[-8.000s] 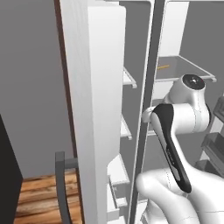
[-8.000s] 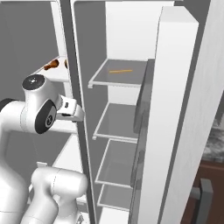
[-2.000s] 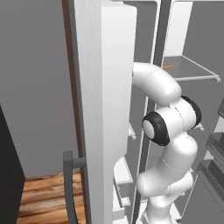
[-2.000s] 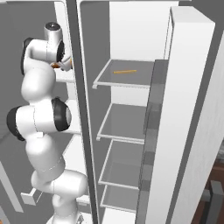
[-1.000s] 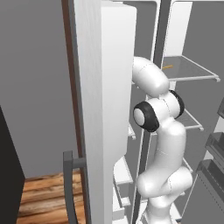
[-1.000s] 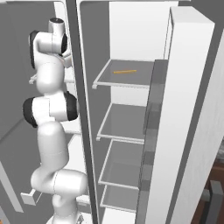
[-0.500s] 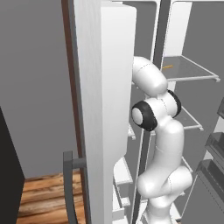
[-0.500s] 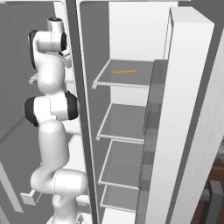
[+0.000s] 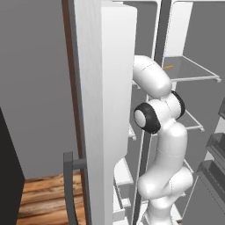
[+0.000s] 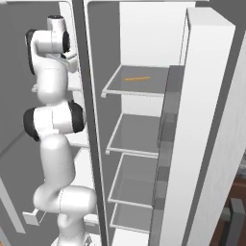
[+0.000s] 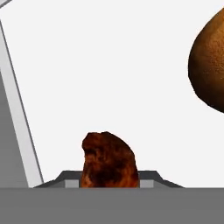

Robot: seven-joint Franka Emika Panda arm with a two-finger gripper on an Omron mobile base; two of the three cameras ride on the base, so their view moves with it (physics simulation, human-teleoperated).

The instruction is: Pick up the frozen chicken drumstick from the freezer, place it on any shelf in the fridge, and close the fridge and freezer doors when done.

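The frozen chicken drumstick (image 11: 108, 162), a rough dark red-brown lump, stands at the bottom middle of the hand view against the freezer's white inside. My gripper (image 11: 109, 180) is shut on it, its jaws pressed against the lump's lower sides. In the right base view my arm (image 10: 50, 81) reaches up into the freezer (image 10: 19, 77), the narrow left compartment, and the hand disappears behind the centre divider. To the right is the fridge (image 10: 144, 43), where a wide grey shelf (image 10: 149, 86) sits at the top. Both doors stand open: the freezer door (image 9: 110, 88) and the fridge door (image 10: 206, 125).
A smooth golden-brown rounded thing (image 11: 210, 65) lies close by on the right of the hand view. A thin yellow-orange stick (image 10: 137, 78) rests on the fridge's top shelf. Lower grey shelves (image 10: 139, 132) are bare. The freezer door's dark handle (image 9: 69, 184) juts out low on the left.
The jaws have closed on the drumstick over the last second. The arm has barely shifted, starting to draw back slightly out of the freezer.
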